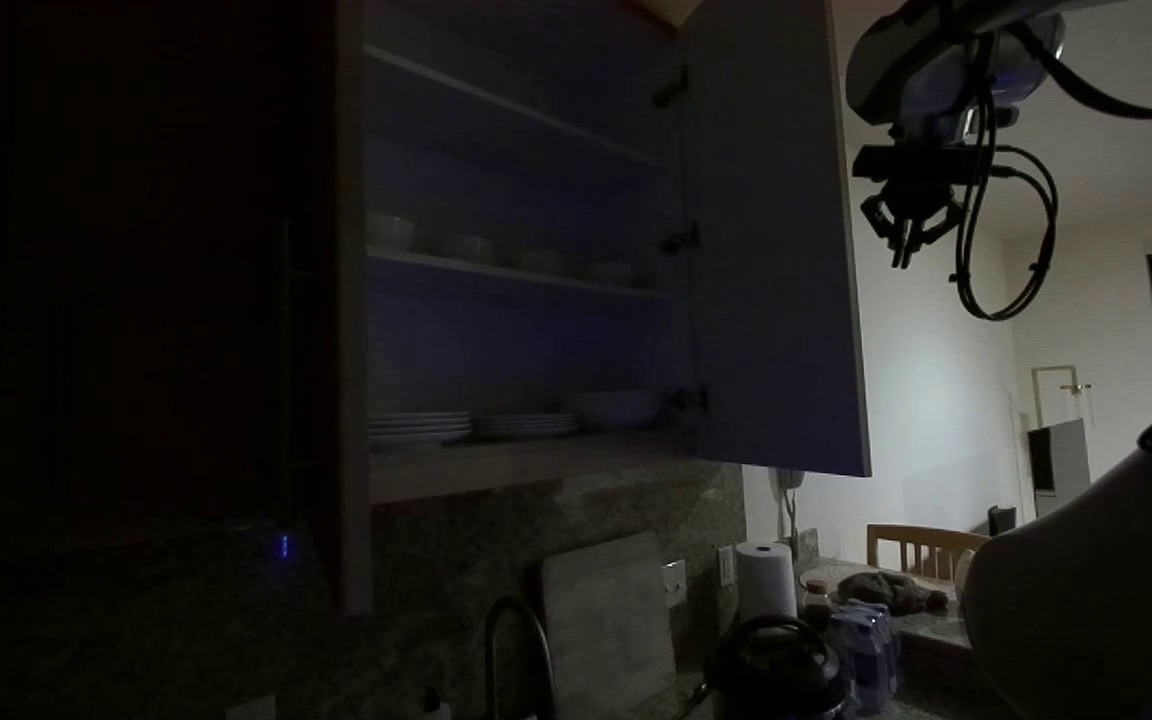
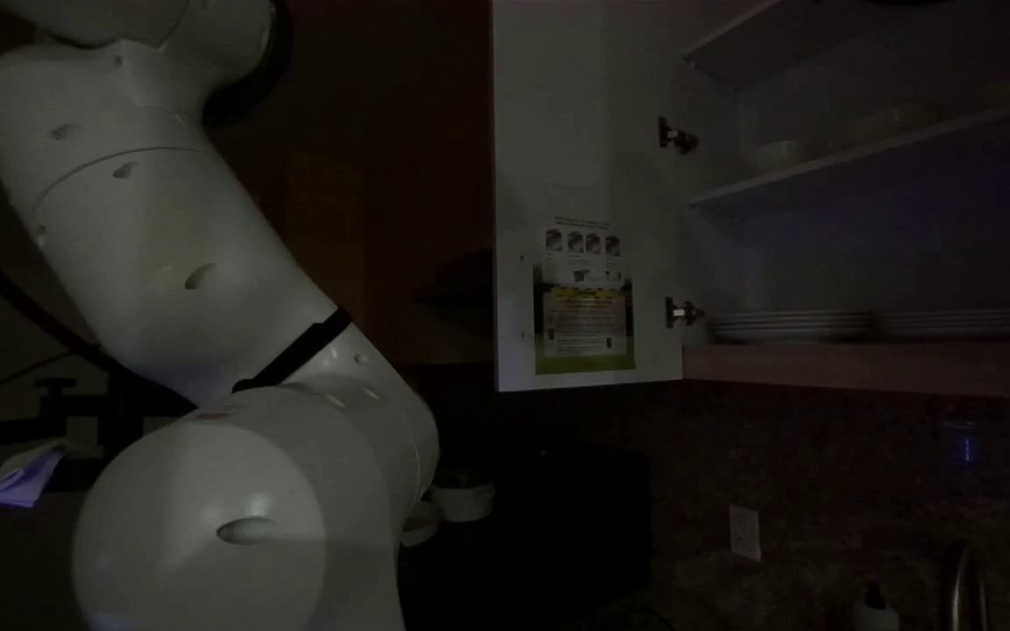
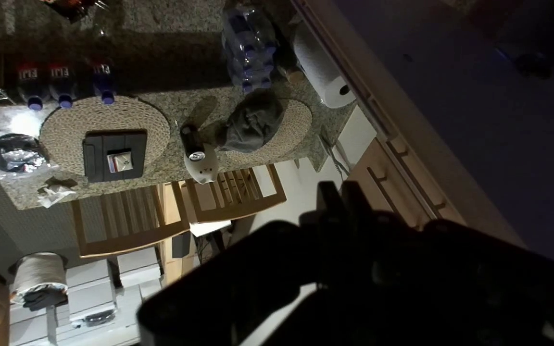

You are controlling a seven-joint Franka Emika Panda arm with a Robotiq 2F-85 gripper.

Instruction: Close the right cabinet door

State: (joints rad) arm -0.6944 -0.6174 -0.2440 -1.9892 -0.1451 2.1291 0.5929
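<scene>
The right cabinet door point(image 1: 776, 250) stands wide open in an exterior view, its grey-blue inner face showing and its hinges on the cabinet side. In the wrist view the door point(image 3: 498, 134) fills the right side, with its tan edge running diagonally. Slim bar handles show beside that edge; I cannot tell which belongs to this door. My gripper point(image 1: 902, 262) hangs pointing down, right of the door's free edge and apart from it. In the wrist view the gripper's fingertips point(image 3: 339, 185) are close together with nothing visible between them.
Plates and bowls stand on the cabinet shelves point(image 1: 526, 268). A dark door panel point(image 1: 176, 260) is at the left. A door with papers point(image 2: 588, 175) stands open beside the white arm point(image 2: 233, 394). Below are a counter point(image 3: 161, 98), water bottles point(image 3: 250, 53), a paper towel roll point(image 3: 322, 67) and chairs point(image 3: 233, 206).
</scene>
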